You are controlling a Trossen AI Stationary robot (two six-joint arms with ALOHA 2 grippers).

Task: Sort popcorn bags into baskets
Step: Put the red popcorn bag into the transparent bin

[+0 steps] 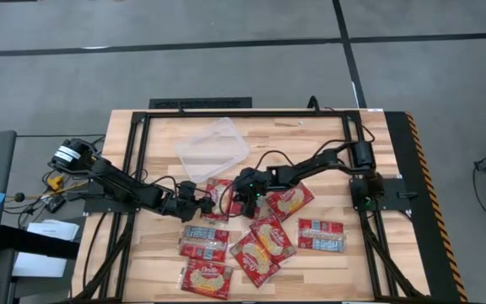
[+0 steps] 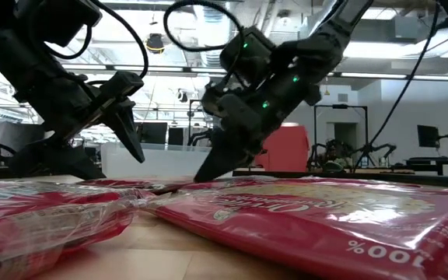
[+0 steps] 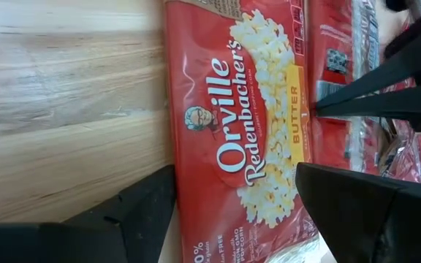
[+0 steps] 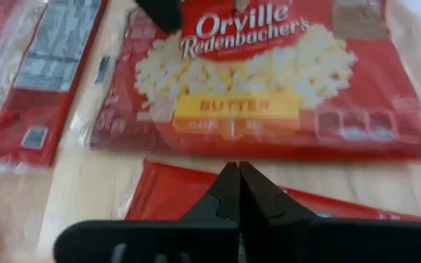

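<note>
1. Red is seen everywhere near the middle of the wooden table [image 1: 159, 127]: the popcorn bags are scattered flat across its front half, some popcorn-face up, some with the pale panel up.
2. The right gripper [image 1: 247, 205] is lowered to the table at the centre, its two fingers pressed together into a single point, as shown in the right wrist view [image 4: 237, 191].
3. Right under those closed fingertips the edge of one red bag [image 4: 188, 193] is found; whether it is actually pinched cannot be told.
4. Just beyond the right gripper's tip a butter popcorn bag [image 4: 254, 80] is laid face up, its printed name and yellow label readable.
5. The left gripper [image 1: 199, 203] is held just beside the right one, fingers spread wide, and nothing is gripped between them.
6. Between and just ahead of the left fingers [image 3: 134, 219] the same butter bag [image 3: 247, 139] is seen lying flat on the wood; the pointed tip of the right gripper [image 3: 324, 106] is set at its far edge.
7. In the low view both grippers, left [image 2: 127, 128] and right [image 2: 212, 167], are tilted down towards the packets, the right tip down at the level of the bags.
8. The transparent basket [image 1: 212, 148] is placed beyond both grippers, towards the back of the table, tilted at an angle, and no bag is seen inside it.
9. More bags are spread nearer the front edge behind the grippers, one [image 1: 321, 235] well off to the right gripper's outer side.
</note>
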